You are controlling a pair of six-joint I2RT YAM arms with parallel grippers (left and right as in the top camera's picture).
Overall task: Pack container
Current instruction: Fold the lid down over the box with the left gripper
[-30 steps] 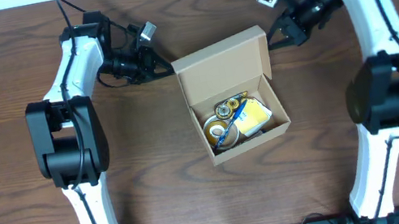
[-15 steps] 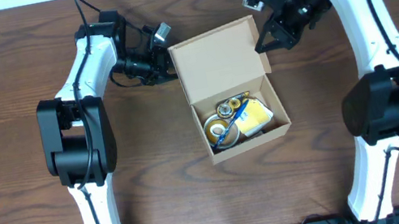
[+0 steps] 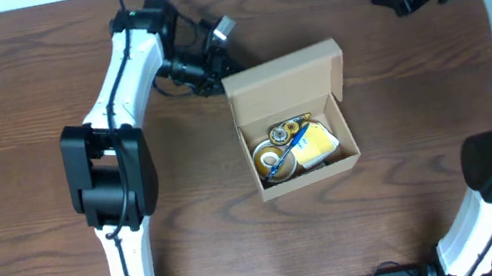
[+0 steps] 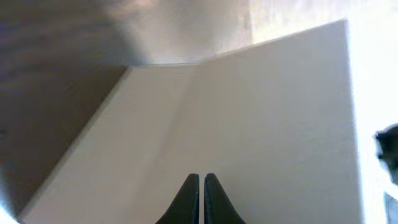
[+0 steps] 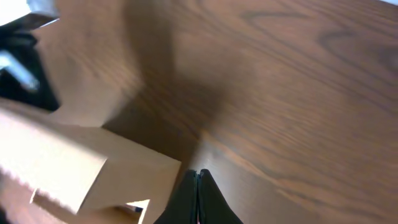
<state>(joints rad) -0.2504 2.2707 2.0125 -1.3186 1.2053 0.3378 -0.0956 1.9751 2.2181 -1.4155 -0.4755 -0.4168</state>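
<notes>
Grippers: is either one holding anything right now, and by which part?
Nothing is held. The left gripper is shut and empty, pointing at the lid flap of the container; the right gripper is shut and empty above the table.

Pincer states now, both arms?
Left pincer: closed, empty, facing the lid.
Right pincer: closed, empty, over the table.

Raised lid [image 3: 283, 86] blocks the container [image 3: 318, 170] from behind.

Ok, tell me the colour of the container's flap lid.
Plain tan cardboard. The flap lid shows best in the overhead view.
</notes>
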